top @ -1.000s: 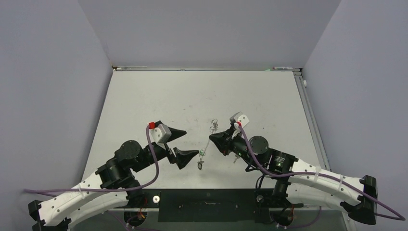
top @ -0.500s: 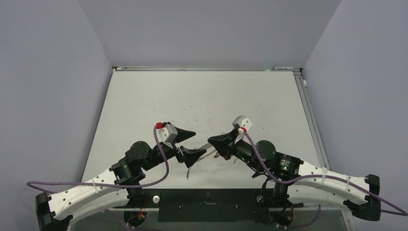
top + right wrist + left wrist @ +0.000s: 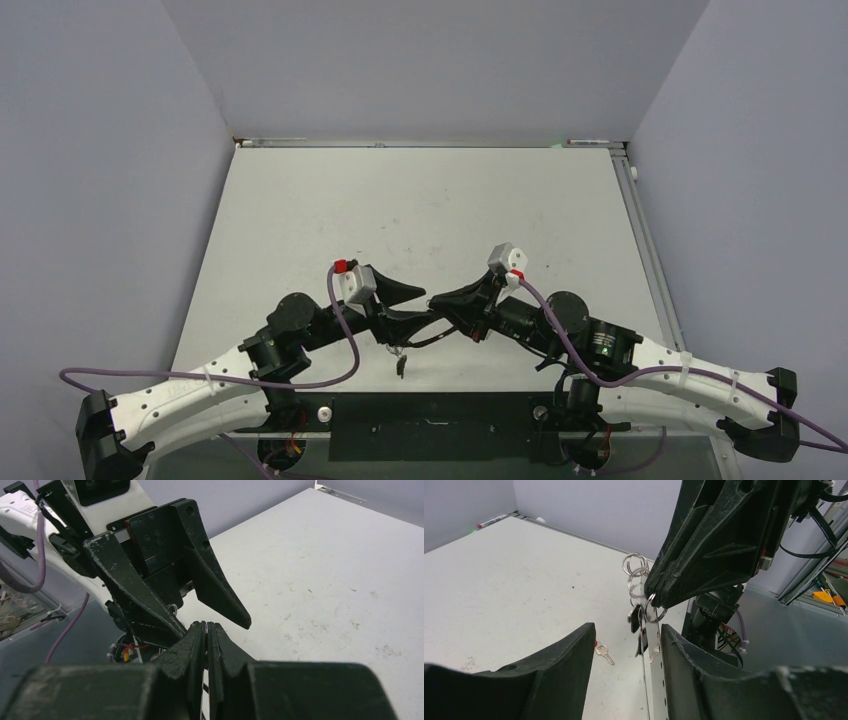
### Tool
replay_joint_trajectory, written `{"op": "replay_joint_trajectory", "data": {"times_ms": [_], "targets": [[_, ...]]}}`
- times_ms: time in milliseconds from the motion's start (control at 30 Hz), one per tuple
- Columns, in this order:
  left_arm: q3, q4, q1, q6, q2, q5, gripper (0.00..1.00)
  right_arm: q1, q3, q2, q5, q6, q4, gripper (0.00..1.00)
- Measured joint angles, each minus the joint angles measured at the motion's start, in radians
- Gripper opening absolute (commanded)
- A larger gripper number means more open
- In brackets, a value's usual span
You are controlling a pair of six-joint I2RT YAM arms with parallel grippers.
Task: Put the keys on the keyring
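left fingers (image 3: pixel 555 676) narrower, closer to lifted keyring (image 3: pixel 639 572)

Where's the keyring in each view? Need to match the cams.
Top external: keyring low centre, dangling below the left gripper.
Left wrist: centre, hanging from the right gripper.
Right wrist: not clearly visible, hidden by its shut fingers.
Shared landmark: the right gripper's tip.

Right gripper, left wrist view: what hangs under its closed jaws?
The keyring of small linked rings dangles from the right gripper, dark unidentifiable pieces hanging at its lower end. A key lies on the table below. Where the jaws pinch it is hidden.
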Motion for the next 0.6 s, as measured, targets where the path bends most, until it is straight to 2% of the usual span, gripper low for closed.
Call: {"op": "replay_joint_trajectory", "data": {"times_ms": [100,233,300,367,400,433,467,500,600], "targets": [[0.0,0.019,0.0,0.003,0.003,0.022,0.33,0.001,0.0,0.0,-0.034,0.007,-0.004,0.05],[-0.003,0.04,-0.009,0.004,0.002,0.056,0.05,0.001,0.0,-0.001,-0.053,0.011,-0.002,0.05],[-0.006,0.047,-0.019,0.007,0.0,0.068,0.01,0.001,0.0,-0.001,-0.056,0.011,0.0,0.05],[-0.006,0.047,-0.022,0.007,-0.002,0.067,0.02,0.001,0.0,-0.001,-0.063,0.011,0.002,0.05],[-0.006,0.047,-0.024,0.008,-0.002,0.066,0.09,0.001,0.0,-0.001,-0.068,0.012,0.005,0.05],[-0.006,0.047,-0.026,0.009,-0.003,0.066,0.21,0.001,0.0,-0.001,-0.072,0.013,0.006,0.05],[-0.006,0.048,-0.027,0.008,-0.005,0.066,0.3,0.001,0.0,-0.001,-0.077,0.013,0.007,0.05],[-0.008,0.052,-0.029,0.01,-0.007,0.067,0.34,0.001,0.0,-0.001,-0.084,0.015,0.01,0.05],[-0.022,0.074,-0.032,0.006,-0.014,0.068,0.37,0.002,0.0,-0.001,-0.114,0.019,0.014,0.05]]}}
